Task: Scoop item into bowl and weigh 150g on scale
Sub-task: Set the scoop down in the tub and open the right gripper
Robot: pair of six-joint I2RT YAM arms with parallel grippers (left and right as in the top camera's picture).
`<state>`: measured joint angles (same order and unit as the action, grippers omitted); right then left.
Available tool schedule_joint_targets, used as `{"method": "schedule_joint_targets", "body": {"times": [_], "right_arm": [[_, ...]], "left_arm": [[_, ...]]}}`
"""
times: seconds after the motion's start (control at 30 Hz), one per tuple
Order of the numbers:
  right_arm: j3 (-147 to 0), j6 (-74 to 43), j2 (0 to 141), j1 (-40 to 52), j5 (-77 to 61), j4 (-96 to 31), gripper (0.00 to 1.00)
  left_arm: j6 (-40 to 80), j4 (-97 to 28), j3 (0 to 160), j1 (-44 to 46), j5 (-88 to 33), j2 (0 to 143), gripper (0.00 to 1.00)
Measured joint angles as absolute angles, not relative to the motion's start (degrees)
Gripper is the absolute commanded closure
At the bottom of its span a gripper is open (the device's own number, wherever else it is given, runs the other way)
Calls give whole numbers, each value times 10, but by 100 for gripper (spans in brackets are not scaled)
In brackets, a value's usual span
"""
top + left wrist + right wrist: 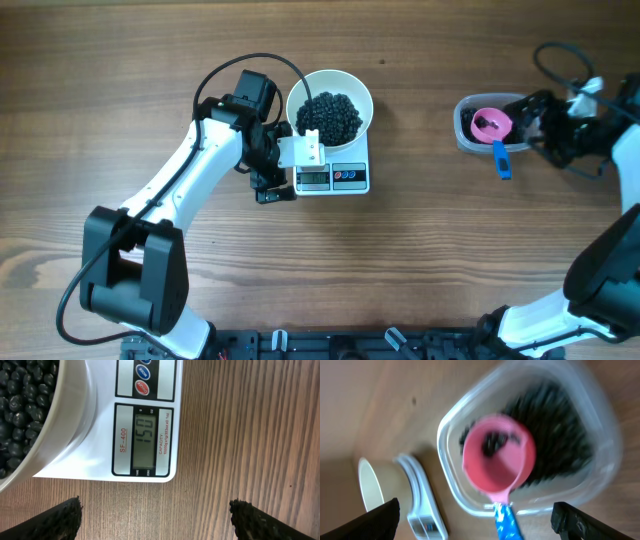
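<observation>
Beans (330, 117) heaped in white bowl (358, 90); bowl sits on scale (345, 180), mid-worktop, nearer far edge. Display (145, 440) reads 150. Clear tub (463, 135) toward right edge holds more beans and pink scoop (491, 124), blue handle over rim. Wood-grain worktop (420, 260). Left fingers (57, 522) spread wide just off scale's display end, holding nothing. Right fingers (377, 520) wide apart above tub, empty.

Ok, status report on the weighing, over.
Left gripper open, right gripper open, both empty. Bowl of beans on scale, display reads 150. Scoop in tub. Nothing blocking.
</observation>
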<state>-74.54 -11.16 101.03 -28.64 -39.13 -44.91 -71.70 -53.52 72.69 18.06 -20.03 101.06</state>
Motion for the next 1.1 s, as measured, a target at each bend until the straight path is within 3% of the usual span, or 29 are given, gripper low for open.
{"method": "schedule_joint_targets", "body": {"times": [0.23,0.4,0.67,0.8,0.9,1.1], "right_arm": [[-785,-223,1010,-306,-479,-376,0],[-786,-243,1010,-227,-554,-437,0],[-788,-260,1010,-99,-554,-574,0],[-791,-270,1010,-93,-369,-703,0],[-791,-270,1010,-96,-194,-717,0],[-791,-270,1010,-101,21,-567,0]], "left_arm": [[-717,-535,727,181,-200,1011,1],[-717,-535,727,181,-200,1011,0],[-717,-536,727,181,-200,1011,0],[-717,-535,727,181,-200,1011,0],[-717,-535,727,181,-200,1011,0],[-717,-536,727,181,-200,1011,0]]}}
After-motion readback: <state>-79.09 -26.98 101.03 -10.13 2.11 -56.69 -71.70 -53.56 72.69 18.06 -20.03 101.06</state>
